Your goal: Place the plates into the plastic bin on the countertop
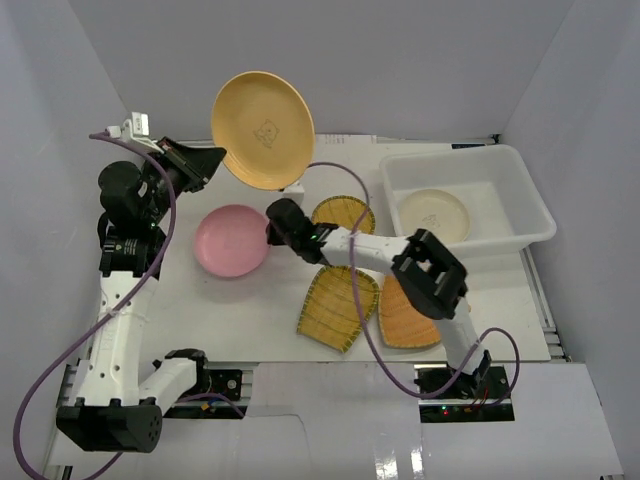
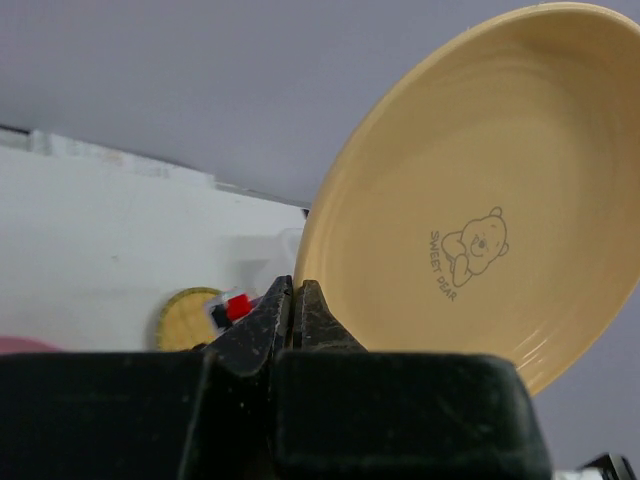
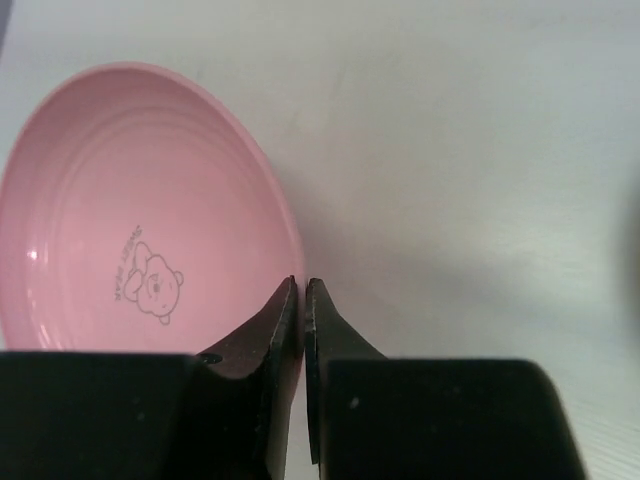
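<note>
Left pincer [image 2: 295,285] clenched on the orange-yellow plate [image 1: 262,128], tilted up above its tips, seemingly to clear the countertop [image 1: 260,300]; right pincer [image 3: 303,285] pinched shut on the pink plate [image 3: 130,250] just left of its tips, seemingly to lift it toward the plastic bin [image 1: 520,190] well behind it.

Soft, even light fills every view and falls bright on the white countertop [image 1: 250,310], leaving only faint shadows. Close up, the pink plate [image 3: 130,220] shows a small glint near its left rim and slightly soft focus; the print on the yellow plate [image 2: 480,200] reads sharp.
</note>
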You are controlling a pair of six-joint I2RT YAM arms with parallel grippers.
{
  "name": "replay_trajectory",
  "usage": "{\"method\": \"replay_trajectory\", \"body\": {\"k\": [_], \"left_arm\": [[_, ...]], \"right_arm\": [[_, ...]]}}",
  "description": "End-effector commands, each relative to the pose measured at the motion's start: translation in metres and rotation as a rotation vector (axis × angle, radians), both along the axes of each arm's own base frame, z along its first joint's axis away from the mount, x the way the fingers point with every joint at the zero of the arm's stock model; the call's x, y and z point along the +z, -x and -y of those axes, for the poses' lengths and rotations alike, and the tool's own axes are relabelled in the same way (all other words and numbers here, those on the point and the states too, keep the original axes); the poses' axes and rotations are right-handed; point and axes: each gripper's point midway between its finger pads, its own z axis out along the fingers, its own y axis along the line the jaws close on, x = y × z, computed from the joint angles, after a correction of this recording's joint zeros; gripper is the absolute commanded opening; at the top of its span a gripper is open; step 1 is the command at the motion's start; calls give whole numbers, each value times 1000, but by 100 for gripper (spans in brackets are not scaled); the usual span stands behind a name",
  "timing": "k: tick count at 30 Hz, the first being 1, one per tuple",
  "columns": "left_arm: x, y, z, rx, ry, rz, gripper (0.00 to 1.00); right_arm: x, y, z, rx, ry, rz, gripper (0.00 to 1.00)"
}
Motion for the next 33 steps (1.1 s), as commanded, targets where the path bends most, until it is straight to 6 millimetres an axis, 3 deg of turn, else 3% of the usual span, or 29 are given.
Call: {"method": "replay_trajectory", "body": {"k": [1, 2, 3, 4, 5, 7, 8, 9, 10, 11, 12, 13, 14, 16, 17, 18, 19, 20, 21, 23, 24, 25, 26, 27, 29, 30, 31, 32, 33], "left_arm": [[42, 29, 33, -181, 36, 95, 0], [41, 30, 38, -202, 42, 95, 0], [42, 32, 45, -224, 49, 101, 0], [38, 30, 49, -231, 56, 90, 0], [32, 28, 53, -239, 59, 77, 0], [21, 24, 73, -291, 57, 47, 0], [19, 21, 81, -294, 56, 41, 0], [13, 25, 101, -343, 51, 26, 0], [2, 17, 112, -349, 34, 0, 0], [-4, 21, 131, -388, 24, -12, 0], [-7, 16, 137, -373, 19, -19, 0], [-22, 6, 148, -381, 6, -58, 0], [-27, 3, 157, -390, -3, -70, 0], [-31, -2, 177, -394, -23, -78, 0], [-49, -6, 194, -414, -54, -115, 0], [-45, -9, 202, -415, -62, -108, 0], [-64, -17, 216, -405, -102, -143, 0], [-59, -16, 218, -392, -116, -130, 0], [-75, -23, 226, -372, -152, -163, 0], [-77, -37, 230, -307, -182, -163, 0], [-96, -44, 239, -306, -216, -203, 0], [-89, -51, 243, -292, -215, -195, 0], [-96, -54, 247, -291, -232, -211, 0], [-112, -61, 256, -298, -256, -239, 0], [-105, -74, 262, -260, -267, -224, 0], [-109, -75, 268, -261, -283, -236, 0], [-128, -83, 277, -260, -311, -263, 0], [-118, -85, 285, -263, -309, -249, 0], [-121, -88, 292, -265, -315, -252, 0]], "right_arm": [[143, -62, 103, -226, -178, 269, 8], [185, -73, 155, -307, -222, 324, 8], [191, -74, 184, -346, -215, 339, 8], [174, -74, 217, -383, -158, 326, 8], [200, -81, 273, -485, -166, 368, 8], [190, -69, 342, -597, -79, 346, 8], [185, -72, 390, -682, -56, 337, 8], [175, -65, 416, -725, -31, 312, 8], [167, -59, 439, -768, -14, 295, 8], [156, -48, 479, -847, 14, 281, 8], [150, -41, 494, -876, 32, 271, 8], [145, -33, 508, -905, 49, 267, 8], [127, -27, 529, -952, 85, 234, 8], [112, -21, 541, -974, 121, 201, 8], [97, -16, 554, -997, 133, 164, 8], [90, -16, 555, -991, 132, 145, 8], [81, -16, 557, -985, 135, 119, 8], [76, -16, 557, -983, 143, 105, 8], [70, -17, 558, -980, 146, 91, 8], [59, -22, 558, -961, 152, 52, 11], [57, -24, 557, -955, 148, 44, 20], [60, -28, 557, -952, 122, 43, 31], [59, -26, 557, -940, 93, 14, 57], [66, -26, 557, -937, 62, 21, 71], [102, -26, 558, -921, -49, 97, 87], [119, -25, 558, -918, -76, 133, 88], [157, -21, 562, -925, -114, 221, 88], [175, -19, 561, -915, -134, 260, 87], [191, -15, 560, -915, -150, 293, 84]]}}
